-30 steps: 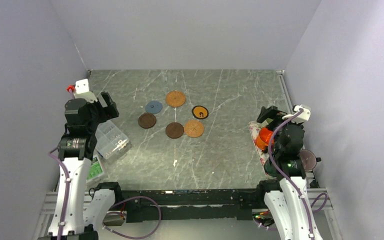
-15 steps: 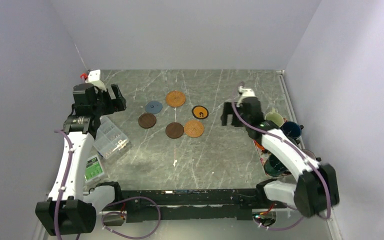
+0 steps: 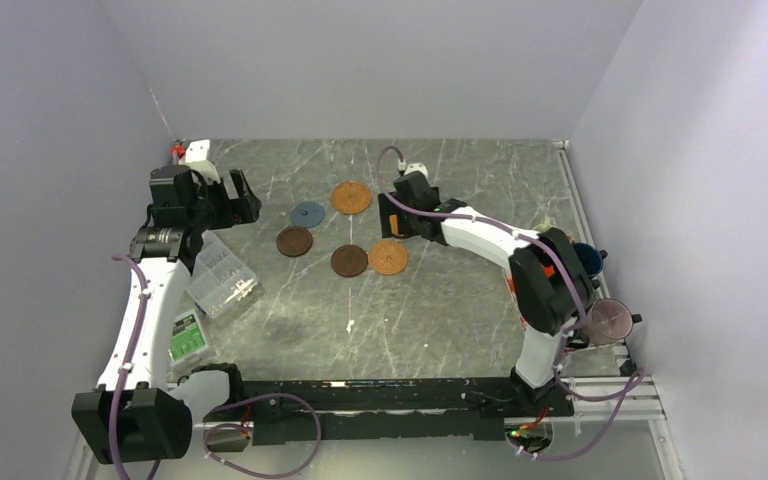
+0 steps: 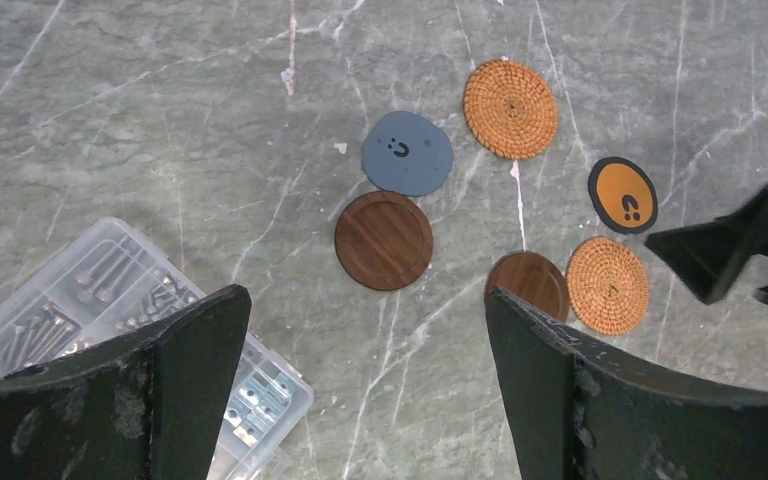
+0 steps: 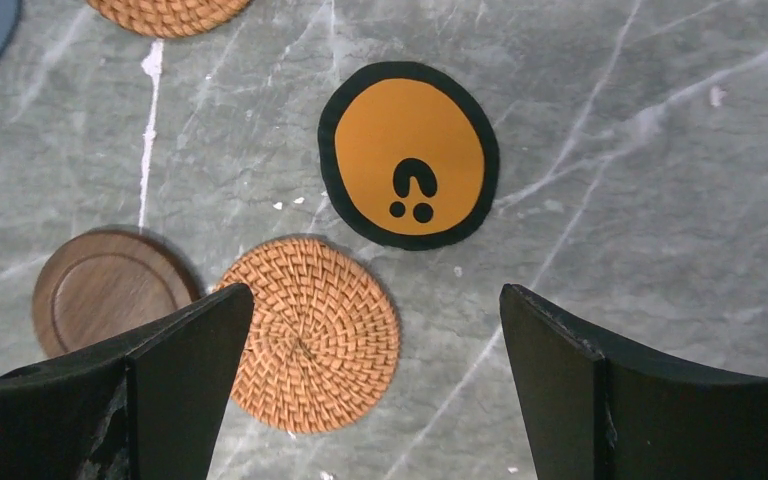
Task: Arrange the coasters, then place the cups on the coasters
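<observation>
Six round coasters lie in a loose cluster mid-table: blue-grey (image 3: 307,213), tan woven (image 3: 351,196), dark brown (image 3: 294,240), dark brown (image 3: 349,260), tan woven (image 3: 388,257). The orange one with a black rim (image 5: 409,153) is mostly hidden under my right gripper (image 3: 400,222) in the top view. That gripper (image 5: 375,292) hangs open above the orange coaster and the nearer tan woven coaster (image 5: 310,333), holding nothing. My left gripper (image 3: 230,205) (image 4: 363,298) hovers open left of the cluster. Cups stand at the right edge: a dark blue one (image 3: 585,255) and a mauve-grey one (image 3: 610,320); others are hidden behind the right arm.
A clear plastic box (image 3: 222,278) of small metal parts sits at the left, below my left gripper, with a green-labelled packet (image 3: 188,335) nearer the front. Grey walls close in the table on three sides.
My right arm has swung from the cups at the right edge across to the coasters. The left gripper has shifted a little toward the back. Both stayed open.
</observation>
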You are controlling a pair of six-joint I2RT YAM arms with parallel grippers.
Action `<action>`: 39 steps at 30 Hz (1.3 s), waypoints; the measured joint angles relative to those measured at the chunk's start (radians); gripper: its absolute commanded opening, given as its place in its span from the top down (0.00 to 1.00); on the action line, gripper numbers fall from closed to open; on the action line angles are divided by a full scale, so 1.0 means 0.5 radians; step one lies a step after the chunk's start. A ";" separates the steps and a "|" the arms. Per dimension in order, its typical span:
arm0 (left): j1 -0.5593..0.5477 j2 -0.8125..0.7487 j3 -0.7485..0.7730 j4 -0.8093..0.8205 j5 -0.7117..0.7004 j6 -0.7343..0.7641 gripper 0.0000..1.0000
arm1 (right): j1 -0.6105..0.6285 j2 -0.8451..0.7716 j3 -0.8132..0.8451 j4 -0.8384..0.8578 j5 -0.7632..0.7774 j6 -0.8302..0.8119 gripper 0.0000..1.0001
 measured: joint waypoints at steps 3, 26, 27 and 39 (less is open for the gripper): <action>-0.005 0.017 0.001 -0.001 0.024 0.000 0.06 | 0.041 0.141 0.085 -0.050 0.052 0.041 0.00; -0.079 0.060 0.001 -0.002 0.032 0.000 0.06 | 0.052 0.513 0.335 -0.141 0.192 0.212 0.00; -0.079 0.060 0.000 -0.002 0.032 0.000 0.06 | 0.051 0.526 0.352 -0.144 0.195 0.218 0.00; -0.079 0.066 0.000 -0.002 0.047 0.000 0.06 | -0.018 0.570 0.404 -0.137 0.186 0.295 0.00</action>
